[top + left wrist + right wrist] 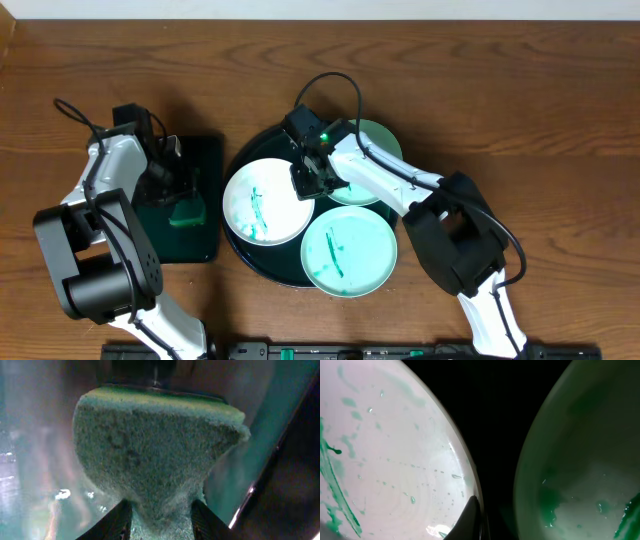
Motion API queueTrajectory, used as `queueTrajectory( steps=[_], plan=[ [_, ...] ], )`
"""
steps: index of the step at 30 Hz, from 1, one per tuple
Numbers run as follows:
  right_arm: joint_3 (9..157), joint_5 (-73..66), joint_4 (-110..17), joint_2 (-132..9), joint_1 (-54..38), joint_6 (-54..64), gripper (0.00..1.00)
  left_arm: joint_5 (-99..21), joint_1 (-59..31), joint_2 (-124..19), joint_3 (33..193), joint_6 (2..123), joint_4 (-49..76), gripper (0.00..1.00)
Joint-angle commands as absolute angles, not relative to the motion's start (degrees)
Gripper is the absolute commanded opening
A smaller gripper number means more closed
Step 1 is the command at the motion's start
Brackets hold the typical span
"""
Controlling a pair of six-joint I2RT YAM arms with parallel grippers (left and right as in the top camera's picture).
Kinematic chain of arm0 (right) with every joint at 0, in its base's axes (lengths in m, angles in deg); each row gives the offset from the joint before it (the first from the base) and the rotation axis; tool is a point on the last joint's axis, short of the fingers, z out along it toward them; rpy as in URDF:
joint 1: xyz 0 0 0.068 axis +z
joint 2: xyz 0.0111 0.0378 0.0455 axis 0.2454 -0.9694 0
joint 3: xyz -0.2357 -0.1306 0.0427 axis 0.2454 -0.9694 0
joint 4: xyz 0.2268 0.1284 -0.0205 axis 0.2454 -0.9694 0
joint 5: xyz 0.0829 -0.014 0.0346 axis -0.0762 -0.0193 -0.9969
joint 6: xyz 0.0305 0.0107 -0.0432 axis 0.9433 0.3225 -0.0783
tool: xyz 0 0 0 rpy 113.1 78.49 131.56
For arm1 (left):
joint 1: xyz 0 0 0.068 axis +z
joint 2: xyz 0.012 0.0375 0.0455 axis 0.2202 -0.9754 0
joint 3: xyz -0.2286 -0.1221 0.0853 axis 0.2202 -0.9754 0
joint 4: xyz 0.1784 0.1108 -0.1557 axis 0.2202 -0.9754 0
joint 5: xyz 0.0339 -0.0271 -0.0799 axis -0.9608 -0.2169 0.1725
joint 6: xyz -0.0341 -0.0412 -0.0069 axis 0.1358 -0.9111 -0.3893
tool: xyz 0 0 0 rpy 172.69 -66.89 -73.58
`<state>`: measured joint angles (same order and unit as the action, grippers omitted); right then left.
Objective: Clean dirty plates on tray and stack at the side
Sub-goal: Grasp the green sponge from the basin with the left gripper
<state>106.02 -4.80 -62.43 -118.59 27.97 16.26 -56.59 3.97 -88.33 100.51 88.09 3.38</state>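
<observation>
Three green-smeared plates lie on the round tray (256, 146): a white plate (262, 200) on the left, a front mint plate (348, 250), and a back mint plate (378, 150) partly under the right arm. The right gripper (312, 178) is at the white plate's rim, and it is closed. The left gripper (160, 522) clamps a green sponge (155, 455) over a small black tray (205, 245).

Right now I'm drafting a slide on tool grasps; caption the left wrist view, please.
Left gripper pinching a green sponge, blurred teal surface behind.
</observation>
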Motion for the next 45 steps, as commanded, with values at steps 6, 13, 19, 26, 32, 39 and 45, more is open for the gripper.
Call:
queueTrajectory(
  steps=[6,13,19,26,32,39,45],
  plan=[
    [105.65,-4.67,-62.08,-120.36,27.77,15.19,0.01,-57.09,3.92,-89.45,92.60,87.35,9.83,0.08],
    [105.65,-4.67,-62.06,-120.36,27.77,15.21,0.01,-57.07,3.92,-86.83,96.03,87.13,5.65,0.07],
    [105.65,-4.74,-61.97,-120.36,27.79,15.21,0.01,-56.68,3.92,-77.25,100.64,84.71,-0.42,0.08],
    [105.65,-5.83,-61.53,-120.36,27.44,15.19,0.01,-50.43,3.64,-65.54,100.66,83.70,-3.90,0.07],
    [105.65,-6.18,-61.45,-120.36,27.36,15.21,0.01,-48.94,-2.20,-64.01,100.44,77.38,-5.47,0.07],
    [105.65,-6.16,-61.51,-120.36,27.36,15.21,0.01,-57.90,-13.45,-68.31,96.75,64.34,-2.37,0.07],
    [105.65,-6.16,-61.49,-120.36,27.36,15.21,0.01,-59.96,-18.18,-75.28,92.18,58.61,5.70,0.07]
  ],
)
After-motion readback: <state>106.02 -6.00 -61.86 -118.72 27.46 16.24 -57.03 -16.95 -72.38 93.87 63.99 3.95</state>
